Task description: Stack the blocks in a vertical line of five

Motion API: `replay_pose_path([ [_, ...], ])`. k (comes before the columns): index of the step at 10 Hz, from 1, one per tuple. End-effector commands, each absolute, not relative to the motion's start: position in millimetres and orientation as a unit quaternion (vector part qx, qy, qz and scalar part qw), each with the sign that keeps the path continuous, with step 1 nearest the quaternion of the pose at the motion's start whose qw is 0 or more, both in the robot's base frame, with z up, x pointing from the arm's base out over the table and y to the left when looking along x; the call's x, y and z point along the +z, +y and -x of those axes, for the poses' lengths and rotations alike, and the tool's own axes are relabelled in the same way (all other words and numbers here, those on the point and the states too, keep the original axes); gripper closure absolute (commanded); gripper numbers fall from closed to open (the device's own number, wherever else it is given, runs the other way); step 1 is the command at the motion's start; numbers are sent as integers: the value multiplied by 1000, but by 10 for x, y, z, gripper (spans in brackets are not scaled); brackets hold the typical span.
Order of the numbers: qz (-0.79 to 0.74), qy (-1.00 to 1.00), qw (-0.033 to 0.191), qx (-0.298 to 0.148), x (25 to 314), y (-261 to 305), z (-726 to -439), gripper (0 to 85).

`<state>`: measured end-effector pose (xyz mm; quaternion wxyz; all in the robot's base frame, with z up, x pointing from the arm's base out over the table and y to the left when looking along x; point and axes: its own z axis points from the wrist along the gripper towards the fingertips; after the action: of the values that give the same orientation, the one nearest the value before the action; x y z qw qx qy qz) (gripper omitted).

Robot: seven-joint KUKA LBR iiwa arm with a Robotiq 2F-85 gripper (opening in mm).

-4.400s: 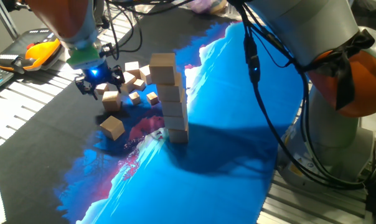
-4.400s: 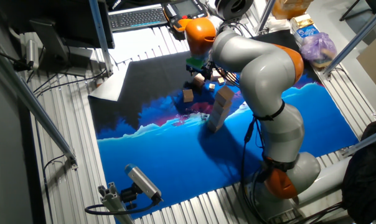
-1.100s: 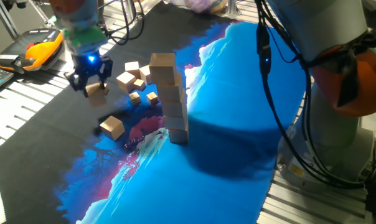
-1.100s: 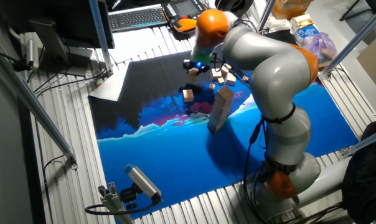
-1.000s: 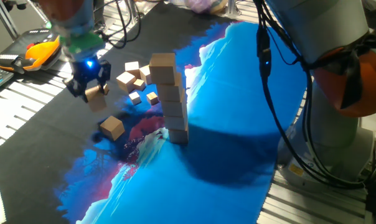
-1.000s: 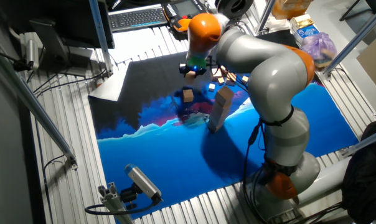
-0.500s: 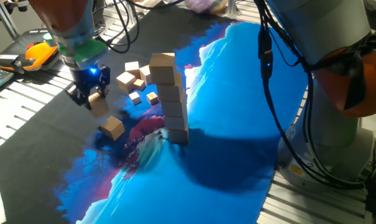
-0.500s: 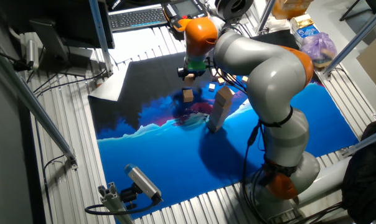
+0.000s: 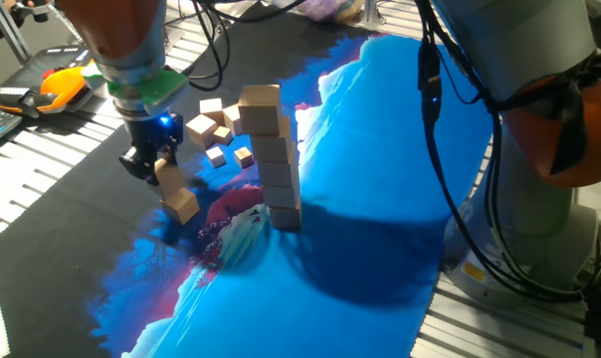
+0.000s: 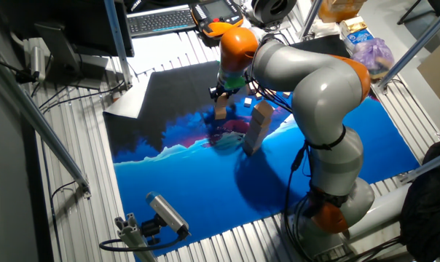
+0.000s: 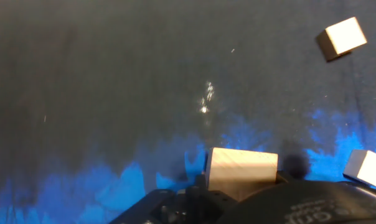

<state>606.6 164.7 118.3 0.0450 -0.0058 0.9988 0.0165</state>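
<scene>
My gripper [image 9: 153,164] is shut on a small tan block [image 9: 168,177] and holds it low over the mat, right above a lone block [image 9: 182,205]; I cannot tell whether the two touch. In the other fixed view the gripper [image 10: 220,98] hangs over that same spot, where one block [image 10: 220,111] shows. The hand view has the held block [image 11: 242,172] at its bottom edge. A column of several blocks [image 9: 279,179], topped by a wider cube [image 9: 261,106], stands to the right; the column [image 10: 257,129] leans slightly.
Loose blocks [image 9: 207,125] lie scattered behind the gripper, between it and the column. The hand view shows further loose blocks [image 11: 342,36] at its right side. A keyboard and an orange handset [image 9: 67,82] sit off the mat at the far left. The arm's base stands at the right.
The gripper has carried the block from over the black part of the mat to just above the lone block. The column has not moved.
</scene>
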Motion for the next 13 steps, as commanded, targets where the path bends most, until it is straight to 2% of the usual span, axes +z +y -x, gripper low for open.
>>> replay_pose_path([
  [1, 14, 999, 45, 16, 1173, 1650, -6048, 850],
  [8, 1, 998, 62, 7, 1087, 1670, -5913, 850],
  [13, -9, 998, 65, 5, 1070, 1693, -5889, 850],
])
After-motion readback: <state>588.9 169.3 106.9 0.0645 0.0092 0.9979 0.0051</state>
